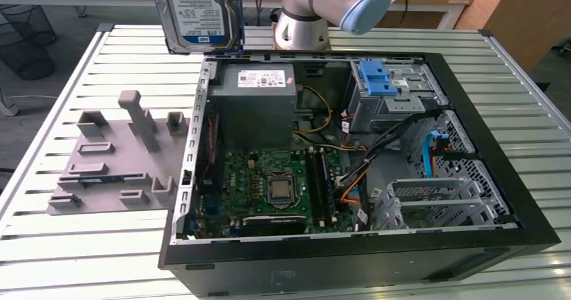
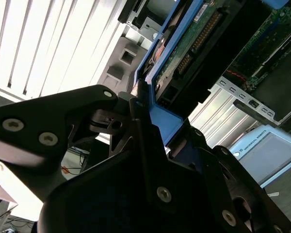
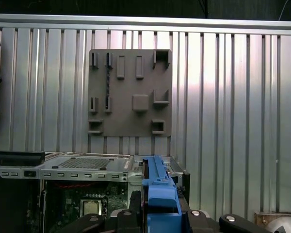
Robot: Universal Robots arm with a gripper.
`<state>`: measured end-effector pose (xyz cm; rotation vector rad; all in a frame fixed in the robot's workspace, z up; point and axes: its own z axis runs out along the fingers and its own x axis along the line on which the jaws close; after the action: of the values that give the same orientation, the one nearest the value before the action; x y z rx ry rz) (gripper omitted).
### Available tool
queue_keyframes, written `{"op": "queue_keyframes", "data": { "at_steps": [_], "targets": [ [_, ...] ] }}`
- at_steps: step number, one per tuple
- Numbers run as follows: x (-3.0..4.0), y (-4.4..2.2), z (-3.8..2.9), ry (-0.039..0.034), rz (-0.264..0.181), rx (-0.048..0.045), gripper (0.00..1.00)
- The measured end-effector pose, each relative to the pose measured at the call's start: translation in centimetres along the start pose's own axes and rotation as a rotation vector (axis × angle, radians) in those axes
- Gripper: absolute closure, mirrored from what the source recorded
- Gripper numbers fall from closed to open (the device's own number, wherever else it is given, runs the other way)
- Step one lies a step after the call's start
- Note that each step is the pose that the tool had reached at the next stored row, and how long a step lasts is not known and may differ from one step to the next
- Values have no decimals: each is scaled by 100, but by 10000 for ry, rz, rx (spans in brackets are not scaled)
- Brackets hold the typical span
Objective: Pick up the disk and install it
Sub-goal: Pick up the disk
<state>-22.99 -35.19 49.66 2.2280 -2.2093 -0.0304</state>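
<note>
At the exterior view's left, a grey fixture plate (image 1: 111, 156) with upright pegs lies on the slatted tabletop (image 1: 63, 246), just beside the open computer case (image 1: 499, 200). Next toward the right, the disk (image 1: 196, 9) hangs in the air near the case's far left corner, apart from the tabletop and from every part of the case. Its labelled face is turned to the camera and its long axis stands close to upright. The end effector (image 2: 157, 116) is clamped on the disk: in the second wrist view a dark finger (image 2: 141, 131) presses against the blue carrier frame (image 2: 166, 124), and the disk's circuit-board face extends away from the fingers. In the first wrist view the frame sits edge-on between the fingers, with the fixture plate and the case rim beyond it. The disk therefore projects straight out from the end effector, its long axis in line with the fingers. Inside the case, from left to right, are the power supply (image 1: 259, 103), the motherboard (image 1: 272, 190) and the drive cage (image 1: 392, 89) with its blue latch (image 1: 376, 78). The governing relation: the drive cage lies toward the exterior view's right of the held disk and lower, well apart from it. Which bay is meant to take the disk cannot be told. The robot arm (image 1: 344, 3) rises behind the case's far wall.
</note>
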Motion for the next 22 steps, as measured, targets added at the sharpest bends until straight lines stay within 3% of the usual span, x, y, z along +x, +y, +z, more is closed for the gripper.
{"op": "queue_keyframes", "data": {
  "at_steps": [8,12,13,15,22],
  "targets": [
    [4,-2,0,2,-2,0,64],
    [67,0,0,2,57,0,64],
    [119,0,1,-1,154,3,64],
    [121,-10,4,-2,236,3,64],
    [122,-144,12,-3,332,2,64]
  ]
}}
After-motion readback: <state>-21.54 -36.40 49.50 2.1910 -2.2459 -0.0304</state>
